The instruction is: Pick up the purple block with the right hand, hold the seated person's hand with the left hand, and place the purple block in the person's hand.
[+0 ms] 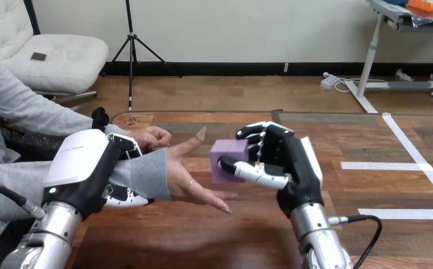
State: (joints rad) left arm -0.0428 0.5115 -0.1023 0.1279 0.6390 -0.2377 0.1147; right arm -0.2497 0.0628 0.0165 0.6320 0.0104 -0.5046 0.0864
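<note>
The purple block (228, 154), a matte cube with flat faces and softly rounded edges, is held off the table near the middle of the view. It is pinched by the right hand (281, 159). The black-and-white jointed thumb (248, 171) is laid across the block's lower front face. The fingers (257, 132) are curled around its right and far side, so that the top and most of the front of the cube are left uncovered. A white shell is seen along the back of this hand, and a silver forearm (317, 238) rises to it from the bottom edge.

Just to the left of the block, the person's open hand (190, 180) is presented. Its palm is turned toward the cube, its thumb is raised and its fingers are stretched low over the wood. Whether the block touches the palm cannot be told.

The wrist (147, 175) behind that hand is covered by a soft grey sleeve and is gripped by the left hand (85, 168). The hand's smooth white shell is seen on top, and jointed fingertips (125, 197) are wrapped under the sleeve from below. A ribbed silver forearm (46, 238) leads down to the lower left corner.

Behind the gripped wrist, the person's other hand (153, 138) is closed into a loose fist and rests near the table's far edge.

All of this is set over the wooden table (214, 238), whose surface is made of glossy brown planks of varied tone.
</note>
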